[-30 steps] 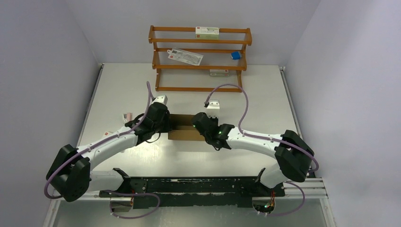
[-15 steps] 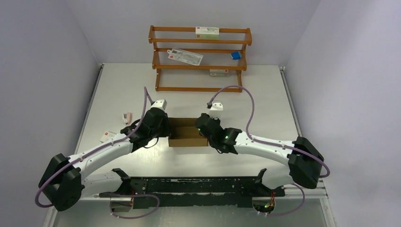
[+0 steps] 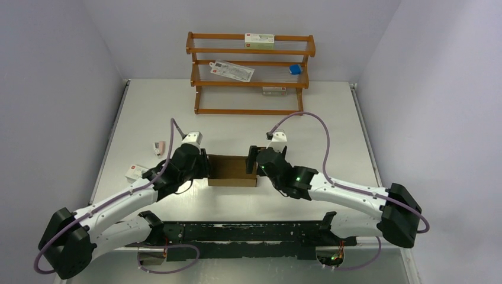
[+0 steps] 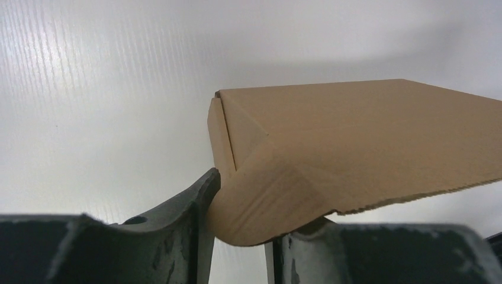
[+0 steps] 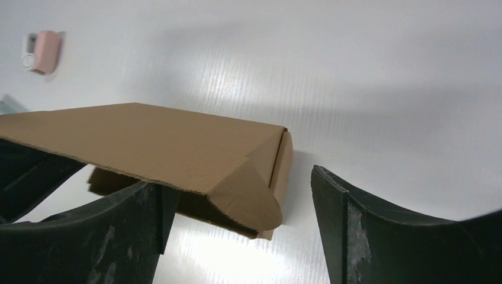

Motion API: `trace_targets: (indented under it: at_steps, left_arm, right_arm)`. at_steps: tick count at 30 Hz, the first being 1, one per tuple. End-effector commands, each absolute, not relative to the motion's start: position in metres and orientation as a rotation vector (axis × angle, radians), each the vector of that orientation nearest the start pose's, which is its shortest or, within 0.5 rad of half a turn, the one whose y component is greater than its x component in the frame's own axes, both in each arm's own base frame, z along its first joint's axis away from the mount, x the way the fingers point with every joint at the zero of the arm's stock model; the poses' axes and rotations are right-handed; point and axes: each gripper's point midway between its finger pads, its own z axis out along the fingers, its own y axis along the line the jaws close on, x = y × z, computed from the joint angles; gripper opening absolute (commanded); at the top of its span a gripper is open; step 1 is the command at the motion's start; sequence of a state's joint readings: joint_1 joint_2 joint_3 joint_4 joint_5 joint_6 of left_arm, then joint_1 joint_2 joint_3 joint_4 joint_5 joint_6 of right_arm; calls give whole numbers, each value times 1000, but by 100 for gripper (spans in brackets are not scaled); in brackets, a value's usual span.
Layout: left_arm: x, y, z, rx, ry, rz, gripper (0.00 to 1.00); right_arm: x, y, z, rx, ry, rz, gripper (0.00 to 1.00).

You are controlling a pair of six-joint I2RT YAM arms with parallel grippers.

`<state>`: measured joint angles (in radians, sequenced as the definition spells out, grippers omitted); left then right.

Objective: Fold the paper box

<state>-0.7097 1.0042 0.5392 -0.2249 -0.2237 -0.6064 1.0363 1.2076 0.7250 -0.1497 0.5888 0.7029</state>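
right end effector (image 5: 237, 231) jaws spread | paper box (image 5: 160, 148): matte brown cardboard, rounded tab

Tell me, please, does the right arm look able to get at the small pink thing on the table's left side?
Probably not directly: the cardboard box and left arm lie between the right end effector and the pink thing.

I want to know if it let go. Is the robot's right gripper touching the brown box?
Apart. In the right wrist view the right gripper stands open, and white table shows between its far finger and the paper box.
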Motion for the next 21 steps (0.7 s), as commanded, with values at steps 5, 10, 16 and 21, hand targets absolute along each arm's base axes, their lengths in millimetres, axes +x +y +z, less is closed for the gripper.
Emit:
trace_targets:
  at_steps: [5, 10, 16, 21]
  left_arm:
    - [227, -177, 120, -41, 2187, -533, 45]
    - [215, -177, 136, -12, 2163, -603, 51]
    - [201, -165, 155, -9, 2144, -620, 59]
    - [198, -148, 192, -53, 2054, -606, 67]
  right_arm:
    - [222, 264, 183, -107, 2011, 610, 97]
    - [217, 261, 200, -160, 1991, 624, 100]
    - [220, 254, 207, -153, 1992, 573, 100]
    - [228, 250, 201, -128, 2007, 501, 98]
